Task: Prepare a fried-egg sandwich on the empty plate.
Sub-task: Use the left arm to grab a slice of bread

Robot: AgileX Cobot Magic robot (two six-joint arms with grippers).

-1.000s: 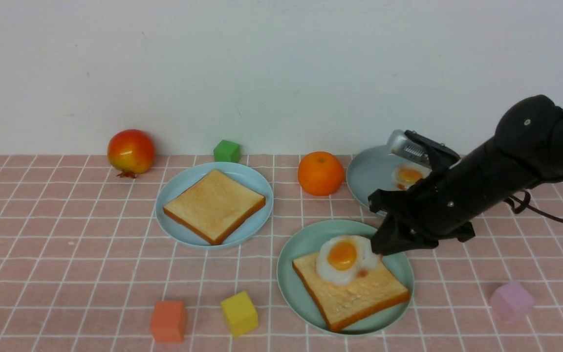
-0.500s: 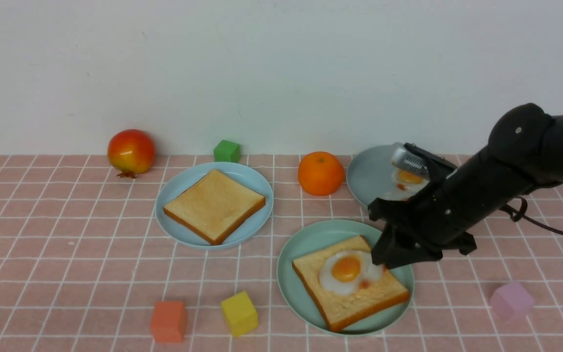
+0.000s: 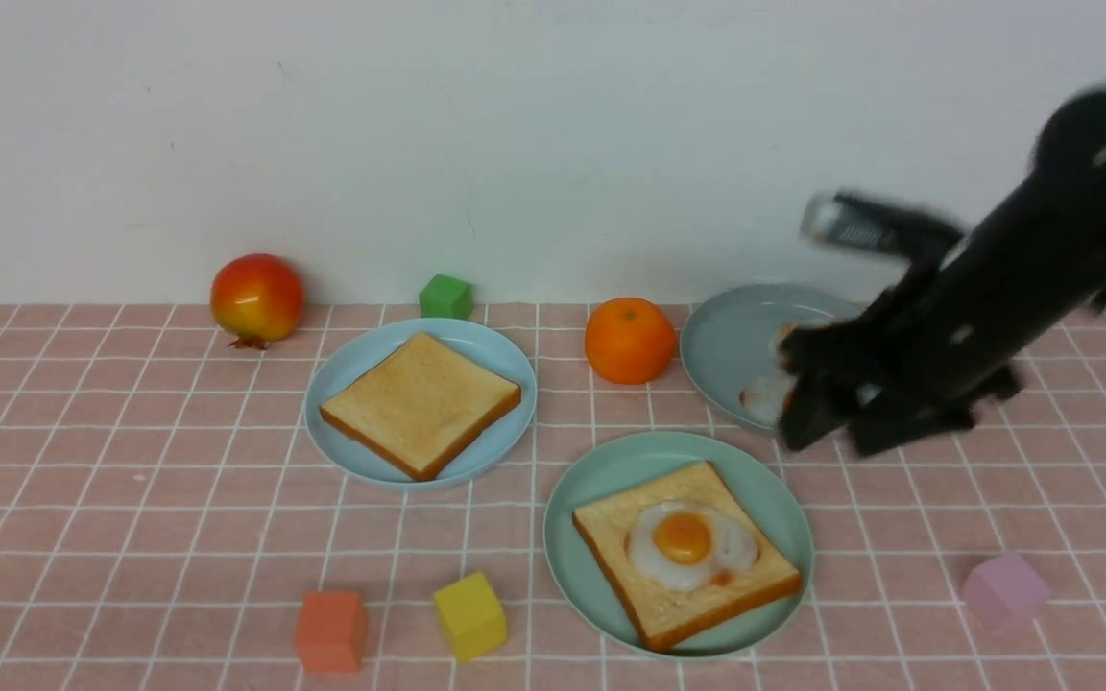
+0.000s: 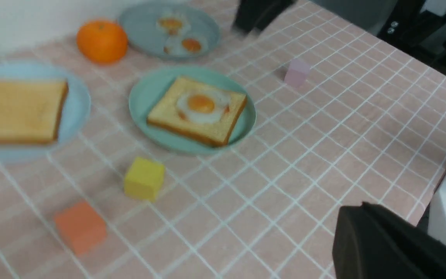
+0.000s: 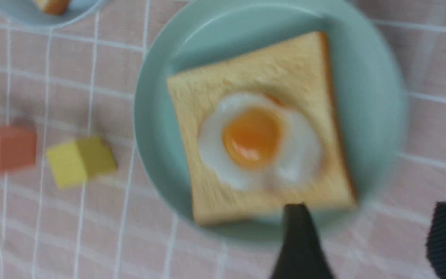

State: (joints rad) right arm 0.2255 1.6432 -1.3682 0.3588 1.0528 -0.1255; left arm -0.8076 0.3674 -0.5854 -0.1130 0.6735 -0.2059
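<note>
Your right gripper (image 5: 370, 217): jaws spread wide, empty, touching nothing, hovering beside the mint-green plate (image 3: 601, 480). On that plate: one toast slice (image 3: 678, 605), fried egg (image 3: 683, 539) on top. The second toast slice (image 3: 421, 403): on the sky-blue plate (image 3: 366, 360).

You have bright, even, diffuse light; shadows under the mint-green plate (image 3: 591, 480) are faint and soft-edged. Your front view is crisp around that plate, but the right arm (image 3: 995, 307) beyond it is smeared by motion. Both wrist views are soft, worsening away from that plate
</note>
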